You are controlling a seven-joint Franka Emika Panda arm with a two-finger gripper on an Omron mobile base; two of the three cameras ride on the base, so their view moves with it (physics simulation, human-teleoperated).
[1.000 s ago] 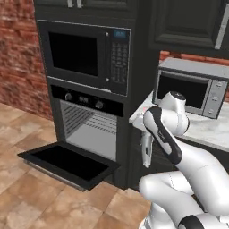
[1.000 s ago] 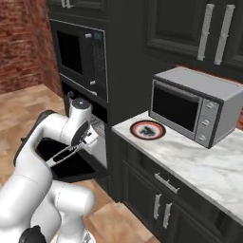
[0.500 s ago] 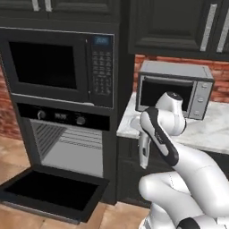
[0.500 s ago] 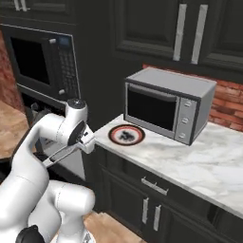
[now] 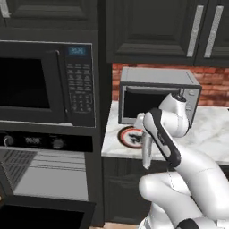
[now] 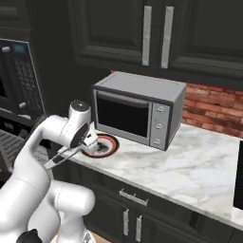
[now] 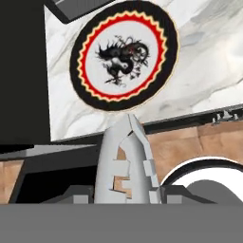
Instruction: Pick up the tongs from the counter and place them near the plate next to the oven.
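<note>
While pinched shut on the tongs (image 7: 124, 161), gripper (image 6: 87, 143) hangs off the counter's (image 6: 190, 166) front edge — tongs slanting down from it toward seven o'clock in the right base view. Beyond, at twelve o'clock in the hand view, plate (image 7: 124, 54) on marble — toaster oven (image 6: 137, 109) behind, oven (image 5: 42, 172) beside.

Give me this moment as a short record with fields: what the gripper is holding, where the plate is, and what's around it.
gripper: shut on the tongs, held in front of the counter's edge
tongs: point at the plate in the hand view, not yet set down
plate: flat on the marble counter, at its end nearest the wall oven
toaster oven: on the counter just behind the plate
task stage: tongs carried, placing not done
</note>
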